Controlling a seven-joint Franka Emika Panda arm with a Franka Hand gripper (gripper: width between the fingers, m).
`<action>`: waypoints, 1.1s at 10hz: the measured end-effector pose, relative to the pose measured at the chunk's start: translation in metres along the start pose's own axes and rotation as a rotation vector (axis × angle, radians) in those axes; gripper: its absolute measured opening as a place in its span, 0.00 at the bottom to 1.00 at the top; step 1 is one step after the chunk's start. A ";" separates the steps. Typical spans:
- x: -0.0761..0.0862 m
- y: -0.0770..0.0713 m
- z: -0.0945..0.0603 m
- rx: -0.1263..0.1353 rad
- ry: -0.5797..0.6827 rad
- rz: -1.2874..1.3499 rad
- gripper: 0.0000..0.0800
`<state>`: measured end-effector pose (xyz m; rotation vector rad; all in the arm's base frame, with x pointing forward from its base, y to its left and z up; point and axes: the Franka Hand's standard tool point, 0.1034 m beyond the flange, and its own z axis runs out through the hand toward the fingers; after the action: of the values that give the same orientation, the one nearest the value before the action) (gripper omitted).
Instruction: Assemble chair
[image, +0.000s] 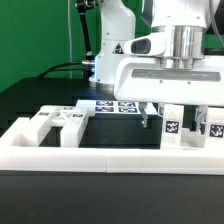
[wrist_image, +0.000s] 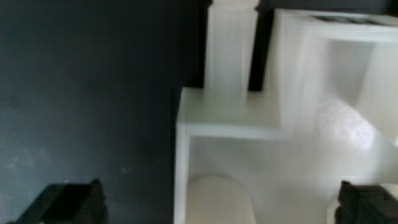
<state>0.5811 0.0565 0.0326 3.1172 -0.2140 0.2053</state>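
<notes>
the panda arm's two-finger gripper (image: 175, 116) hangs with jaws wide apart, holding nothing, over a matte white, blocky plastic chair piece (image: 171, 126) with small black-and-white tags. it stands on the black desk (image: 25, 100) just behind the long white border rail (image: 100, 152), at the exterior view's right. it looks light, rigid and smooth enough to slip. its narrow upright bar seems the surest hold.

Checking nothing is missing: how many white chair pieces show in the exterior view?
2: one chair piece at the exterior view's left, one at its right, below the gripper. More may be hidden behind it.
</notes>
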 end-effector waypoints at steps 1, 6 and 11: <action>-0.002 0.000 0.004 -0.003 -0.006 0.000 0.81; -0.009 0.003 0.014 -0.011 -0.023 -0.003 0.81; -0.009 0.003 0.014 -0.011 -0.023 -0.003 0.41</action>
<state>0.5738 0.0547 0.0175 3.1101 -0.2106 0.1678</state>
